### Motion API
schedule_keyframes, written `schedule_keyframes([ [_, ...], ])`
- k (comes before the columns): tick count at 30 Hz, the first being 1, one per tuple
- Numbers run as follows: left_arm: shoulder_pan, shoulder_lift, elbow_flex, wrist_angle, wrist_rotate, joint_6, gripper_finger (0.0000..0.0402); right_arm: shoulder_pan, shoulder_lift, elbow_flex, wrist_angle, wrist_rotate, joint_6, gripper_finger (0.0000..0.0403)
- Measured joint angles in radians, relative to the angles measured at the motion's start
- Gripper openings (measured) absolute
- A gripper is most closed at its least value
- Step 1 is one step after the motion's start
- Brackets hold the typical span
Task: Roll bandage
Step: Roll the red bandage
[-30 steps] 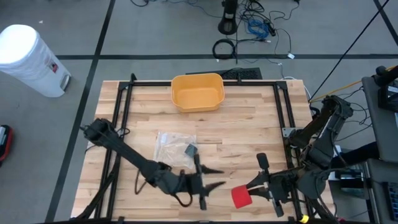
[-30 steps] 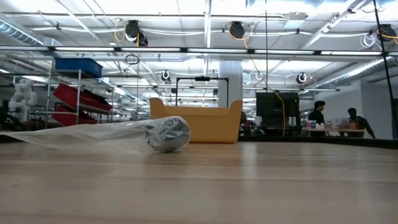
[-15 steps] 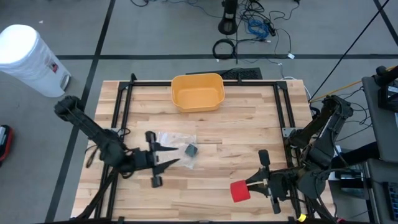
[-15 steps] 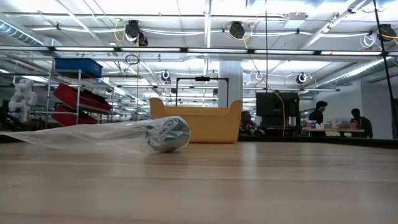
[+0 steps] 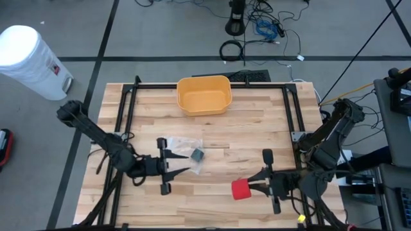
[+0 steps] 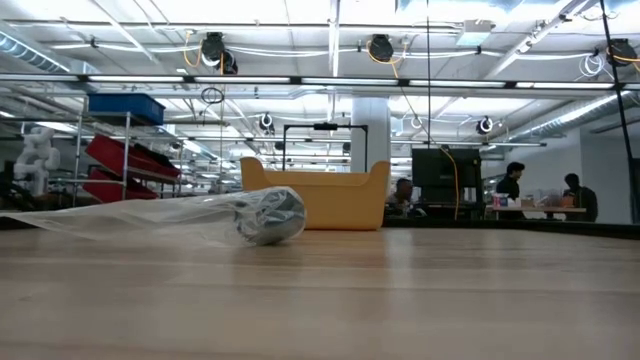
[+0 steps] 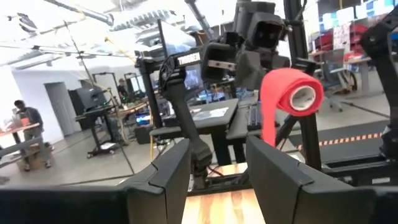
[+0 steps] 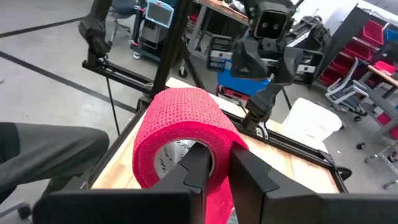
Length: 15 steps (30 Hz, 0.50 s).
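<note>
A red bandage roll (image 5: 241, 189) is in my right gripper (image 5: 252, 187), above the table's near right part. It also shows in the right wrist view (image 8: 180, 146) and, farther off, in the left wrist view (image 7: 287, 93), with a short tail hanging from it. My left gripper (image 5: 185, 163) is open and empty, pointing toward the table's right edge. It is high above the table, in the high view overlapping a clear plastic bag (image 5: 180, 147) that lies flat mid-table with a grey roll (image 6: 268, 214) inside. It does not touch the bag. My right gripper holds the red roll at its open end (image 8: 219, 152). One finger (image 8: 198, 167) seems to lie in the mouth of the core and the other (image 8: 249, 177) on the outer wall. The fingers come level from the table's right side. The roll is lifted clear of the table.
A yellow bin (image 5: 204, 95) stands at the table's far middle and shows behind the bag in the low view (image 6: 320, 198). A black frame (image 5: 128, 109) runs along the table's sides. Bare wood lies between the two grippers.
My left gripper has swung from the table's near middle toward the left and far side, high above the table, staying open. My right gripper has carried the red roll a little toward the table's left and far edge, clear of the wood.
</note>
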<state>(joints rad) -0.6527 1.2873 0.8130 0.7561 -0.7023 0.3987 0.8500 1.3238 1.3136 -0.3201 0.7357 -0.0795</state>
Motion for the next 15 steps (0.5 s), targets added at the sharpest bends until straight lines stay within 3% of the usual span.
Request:
schedule_keyframes([
  [3,0.022,0.045,0.020,0.001,0.052,0.000,0.0162,-0.014,0.004,0.000,-0.001,-0.003,0.000,0.0041],
  [9,0.062,0.138,0.067,0.115,0.058,-0.036,0.0162,-0.029,0.019,0.000,0.000,-0.004,0.001,0.0041],
  [15,0.078,0.207,0.113,0.117,0.091,-0.024,0.0162,-0.032,0.023,0.000,0.004,-0.006,0.011,0.0041],
])
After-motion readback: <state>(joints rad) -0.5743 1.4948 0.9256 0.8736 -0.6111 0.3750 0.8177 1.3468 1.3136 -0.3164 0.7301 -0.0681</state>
